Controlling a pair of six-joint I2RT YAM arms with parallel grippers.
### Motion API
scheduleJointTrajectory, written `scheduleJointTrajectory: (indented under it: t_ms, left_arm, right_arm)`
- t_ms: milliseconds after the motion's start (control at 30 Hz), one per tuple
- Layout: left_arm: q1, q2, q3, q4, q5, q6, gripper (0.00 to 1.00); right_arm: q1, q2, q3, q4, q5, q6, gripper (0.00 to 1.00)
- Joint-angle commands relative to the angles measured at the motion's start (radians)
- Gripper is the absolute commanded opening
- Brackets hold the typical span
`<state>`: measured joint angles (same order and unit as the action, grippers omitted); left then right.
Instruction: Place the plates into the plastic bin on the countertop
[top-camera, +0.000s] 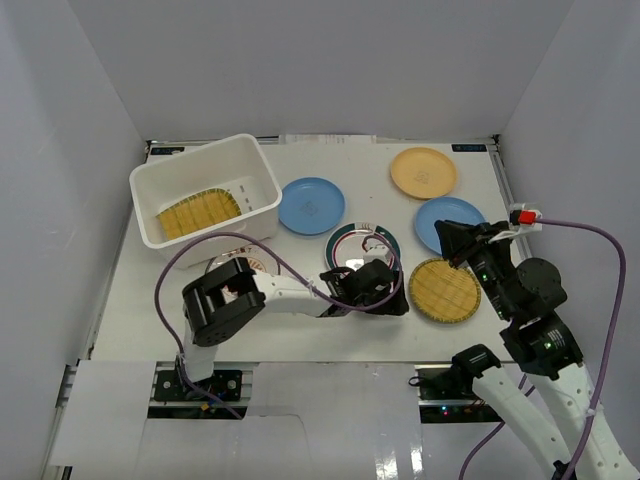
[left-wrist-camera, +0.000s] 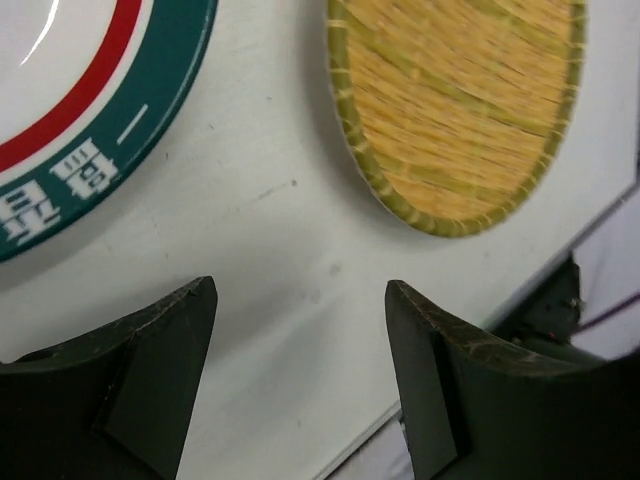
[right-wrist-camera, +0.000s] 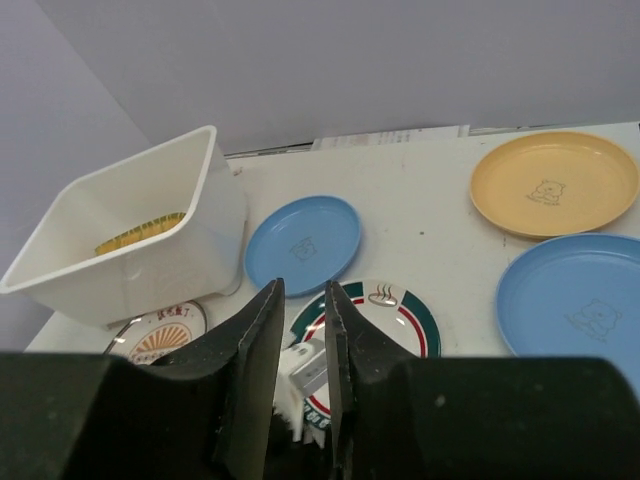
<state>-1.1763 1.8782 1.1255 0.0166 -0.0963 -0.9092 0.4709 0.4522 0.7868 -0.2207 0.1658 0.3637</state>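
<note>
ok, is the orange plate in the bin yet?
No, the orange plate lies on the countertop at the far right, while the bin holds only a woven plate.

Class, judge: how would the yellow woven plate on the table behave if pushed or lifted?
The yellow woven plate lies flat on the countertop, so a push probably slides it rather than tips it. Its low rim looks hard to get under. The textured surface may resist slipping.
</note>
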Motion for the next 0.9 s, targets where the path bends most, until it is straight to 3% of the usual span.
scheduleJointTrajectory:
  t_ms: [0, 300, 433, 467, 500, 567, 733, 867]
  left_arm:
    - [-0.017, 0.083, 0.112, 0.097, -0.079, -0.060, 0.78]
    - [-0.036, 0.277, 0.198, 0.192, -0.143, -0.125, 0.74]
    - [-0.037, 0.315, 0.212, 0.194, -0.161, -0.131, 0.36]
    - [-0.037, 0.308, 0.195, 0.194, -0.163, -0.134, 0.18]
    - [-0.039, 0.296, 0.182, 0.195, -0.164, -0.134, 0.11]
    - [-0.046, 0.240, 0.125, 0.195, -0.175, -0.125, 0.00]
    - [-0.068, 0.046, -0.012, 0.219, -0.142, -0.077, 0.00]
    - [-0.053, -0.297, -0.156, 0.280, -0.166, 0.012, 0.00]
  right_arm:
    - [-0.003, -0.050, -0.003, -0.098, -0.051, -0.003, 0.30]
    - [-0.003, -0.101, -0.031, -0.127, -0.130, -0.002, 0.32]
    - [-0.003, -0.110, -0.032, -0.132, -0.137, -0.003, 0.32]
    - [-0.003, -0.112, -0.031, -0.131, -0.137, -0.003, 0.33]
    - [-0.003, -0.110, -0.028, -0.131, -0.138, -0.006, 0.33]
    - [-0.003, -0.106, -0.023, -0.131, -0.134, -0.011, 0.33]
    - [-0.003, -0.089, 0.014, -0.129, -0.132, -0.022, 0.37]
    - [-0.003, -0.089, 0.072, -0.134, -0.129, -0.029, 0.41]
